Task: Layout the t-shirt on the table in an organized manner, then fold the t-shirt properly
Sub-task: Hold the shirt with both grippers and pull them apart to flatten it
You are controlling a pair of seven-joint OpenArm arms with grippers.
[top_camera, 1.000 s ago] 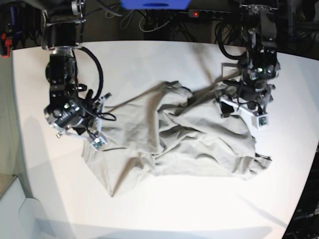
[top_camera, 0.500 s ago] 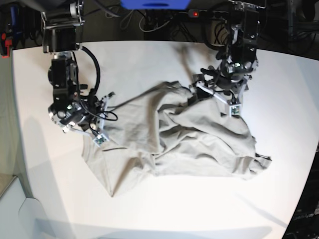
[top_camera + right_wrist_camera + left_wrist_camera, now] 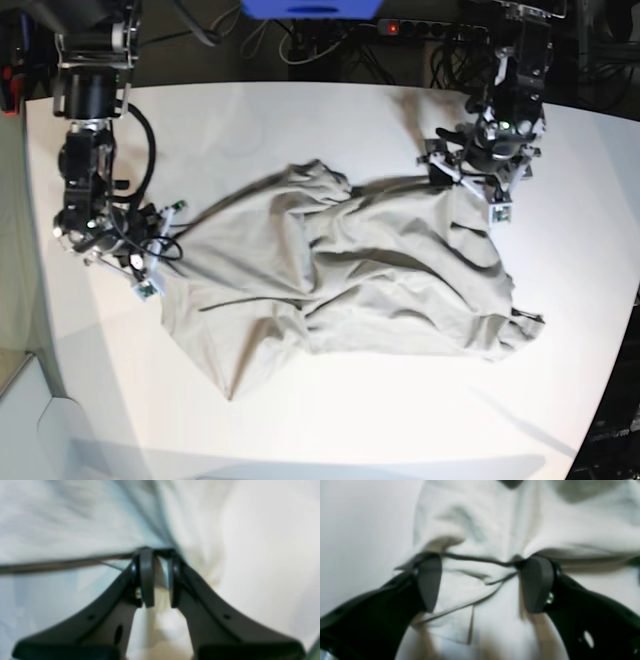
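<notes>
The beige-grey t-shirt lies crumpled and partly spread across the middle of the white table. My right gripper is at the shirt's left corner. In the right wrist view it is shut on a pinch of fabric, with a taut hem running off to the left. My left gripper is at the shirt's far right edge. The left wrist view shows it open, its dark pads standing on either side of a bunched fold with a hem line across it.
Along the back edge run a power strip with a red light, loose cables and a blue object. The table's curved edge passes close to the shirt's right side. A small dark tag pokes out there.
My right gripper has pulled the shirt's left corner further left, stretching the cloth flatter. My left arm has moved back toward the shirt's far right edge, still open.
</notes>
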